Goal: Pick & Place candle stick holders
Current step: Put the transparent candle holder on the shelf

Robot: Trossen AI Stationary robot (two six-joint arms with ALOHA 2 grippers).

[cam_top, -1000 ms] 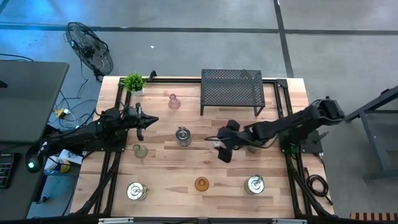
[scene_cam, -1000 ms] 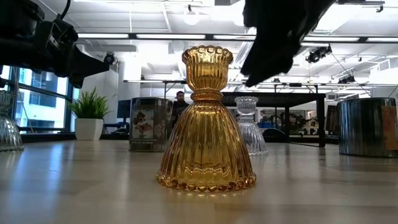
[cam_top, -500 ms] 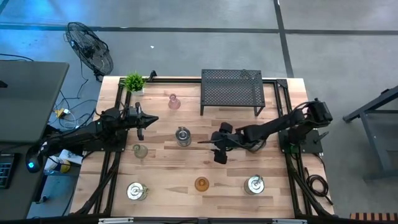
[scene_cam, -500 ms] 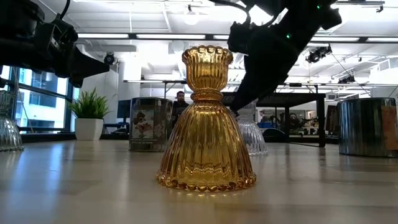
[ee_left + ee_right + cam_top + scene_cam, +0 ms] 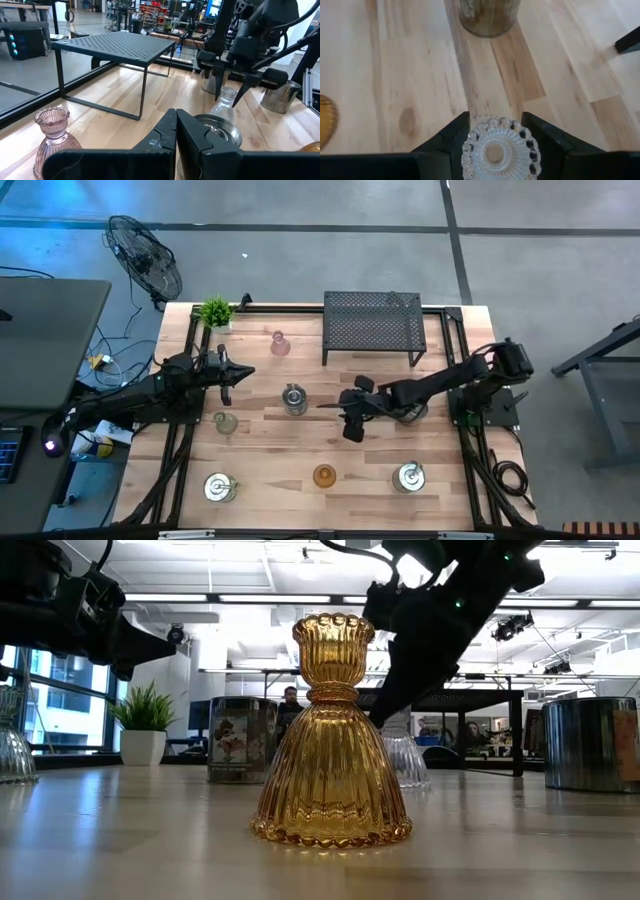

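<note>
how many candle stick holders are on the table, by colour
silver metal holders: 4
pink glass holder: 1
clear glass holder: 1
amber glass holder: 1
pale green glass holder: 1
total: 8

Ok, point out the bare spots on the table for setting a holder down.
Bare wood lies between the amber holder and the front silver holders. The middle is crowded: right pincer around the clear holder, beside another silver holder.
</note>
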